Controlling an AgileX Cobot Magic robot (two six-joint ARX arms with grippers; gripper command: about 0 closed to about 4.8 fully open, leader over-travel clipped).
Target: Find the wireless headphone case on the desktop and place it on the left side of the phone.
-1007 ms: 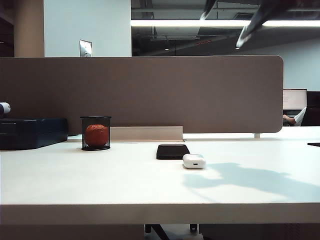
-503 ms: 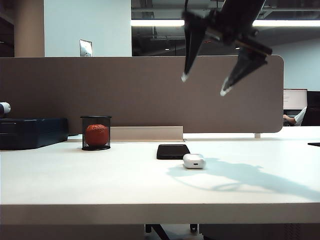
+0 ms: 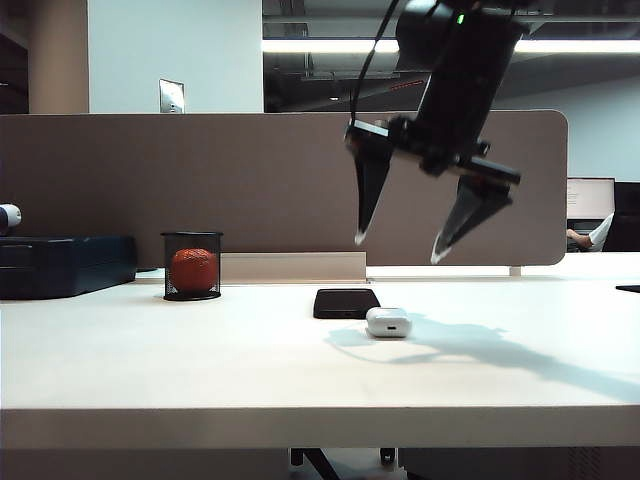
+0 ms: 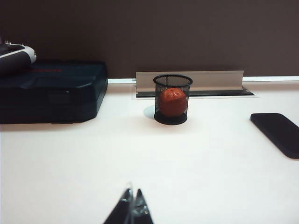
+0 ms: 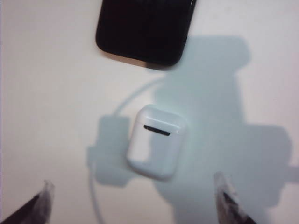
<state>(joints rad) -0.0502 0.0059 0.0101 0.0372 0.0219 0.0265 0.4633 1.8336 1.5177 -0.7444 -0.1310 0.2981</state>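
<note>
The wireless headphone case [image 3: 388, 322] [image 5: 156, 141], small, white and rounded, lies on the desktop [image 3: 250, 350] just right of the front corner of the black phone [image 3: 345, 303] [image 5: 145, 28] [image 4: 277, 133]. My right gripper [image 3: 398, 250] [image 5: 133, 200] hangs open in the air above the case, fingers wide apart and pointing down, nothing between them. My left gripper [image 4: 132, 198] is shut, well above the bare desktop, far from both; it does not show in the exterior view.
A black mesh cup [image 3: 192, 266] [image 4: 172, 99] holding an orange ball stands left of the phone. A dark blue box [image 3: 65, 264] [image 4: 51, 91] sits at the far left. A brown partition [image 3: 280, 180] runs along the back of the desk.
My right gripper has come down from the top of the exterior view toward the case and slightly left, fingers wide. The case, the phone and the left arm have not moved.
</note>
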